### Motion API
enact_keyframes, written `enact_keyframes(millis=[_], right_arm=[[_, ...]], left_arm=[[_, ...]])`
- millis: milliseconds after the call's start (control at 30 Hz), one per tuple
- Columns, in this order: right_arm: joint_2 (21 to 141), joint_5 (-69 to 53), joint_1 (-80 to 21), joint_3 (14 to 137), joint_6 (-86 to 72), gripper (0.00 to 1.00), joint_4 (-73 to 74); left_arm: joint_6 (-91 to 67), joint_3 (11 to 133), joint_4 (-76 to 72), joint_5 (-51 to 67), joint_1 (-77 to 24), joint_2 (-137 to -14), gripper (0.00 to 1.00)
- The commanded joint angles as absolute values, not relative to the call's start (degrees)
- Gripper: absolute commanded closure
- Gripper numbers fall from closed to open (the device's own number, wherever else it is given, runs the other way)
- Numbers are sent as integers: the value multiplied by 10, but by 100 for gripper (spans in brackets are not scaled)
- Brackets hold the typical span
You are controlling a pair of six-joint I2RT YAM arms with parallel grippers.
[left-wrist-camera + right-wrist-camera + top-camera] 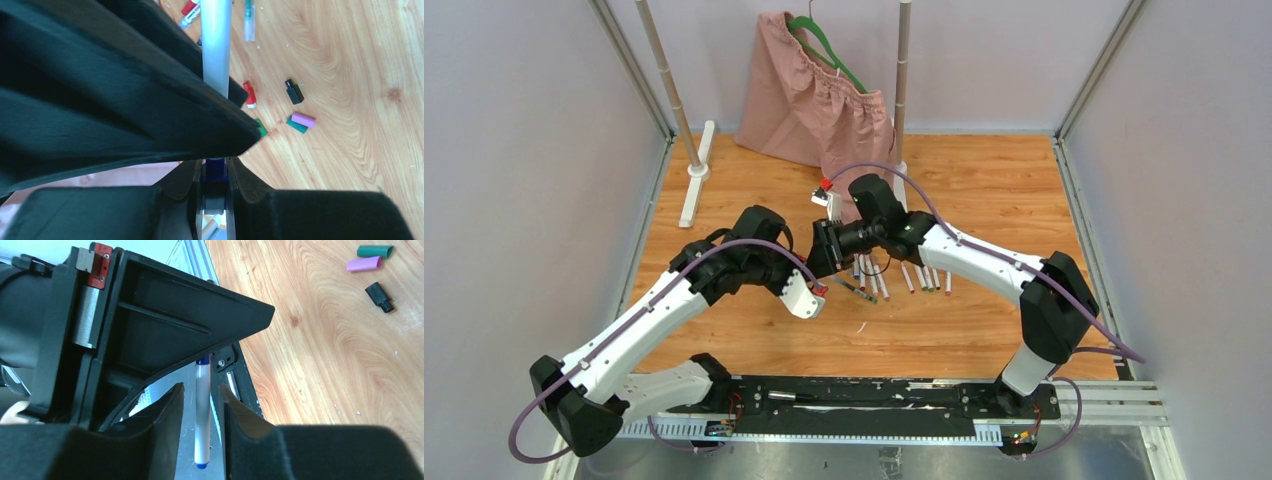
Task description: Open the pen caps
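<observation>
**Cap caught at mid-desk.** The left gripper (215,175) pinches the blue cap (215,167) of a white pen barrel (215,45), its two fingers pressed on the cap from either side. The right gripper (201,397) meets it nose to nose with its fingers spread. A sliver of gap shows on each side of the barrel that runs between them, and the barrel's blue tip pokes out behind those fingers. Cap, barrel and both grippers sit along one line, held clear above the wooden desk (984,330).

Loose caps lie on bare wood below and to one side, none touched by either gripper. In the left wrist view, a red cap (249,95) lies just beside the barrel and a black cap (294,91) lies near it. A pink cap (303,120) and a green cap (295,125) lie touching, side by side. A second green cap (262,130) is half hidden behind a finger of the right gripper.

Seen from above, a row of pens (924,278) lies just past the grippers, under the right arm. Open wood spreads to the right of the row and toward the near edge, where a black rail (874,395) carries the arm bases. Grey walls (524,150) close in both sides of the desk. At the back, a pink skirt (809,105) hangs on a green hanger (824,45) between two upright poles (902,80).
</observation>
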State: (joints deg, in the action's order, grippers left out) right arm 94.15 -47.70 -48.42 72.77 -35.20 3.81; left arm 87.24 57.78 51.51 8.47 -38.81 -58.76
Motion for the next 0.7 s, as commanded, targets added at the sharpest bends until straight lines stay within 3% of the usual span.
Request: enact_keyframes(millis=[0, 67, 133, 267, 667], right_arm=[[945, -487, -493, 719, -366, 62, 20], [946, -488, -494, 712, -374, 64, 7], [944, -483, -494, 707, -378, 72, 5], [933, -468, -489, 693, -380, 100, 6], [852, -432, -462, 591, -328, 100, 99]], left_arm=[[822, 615, 507, 90, -391, -598, 100], [805, 627, 507, 91, -391, -604, 100], [800, 629, 507, 90, -391, -606, 100], [809, 618, 507, 81, -391, -600, 100], [855, 568, 453, -16, -321, -634, 100]])
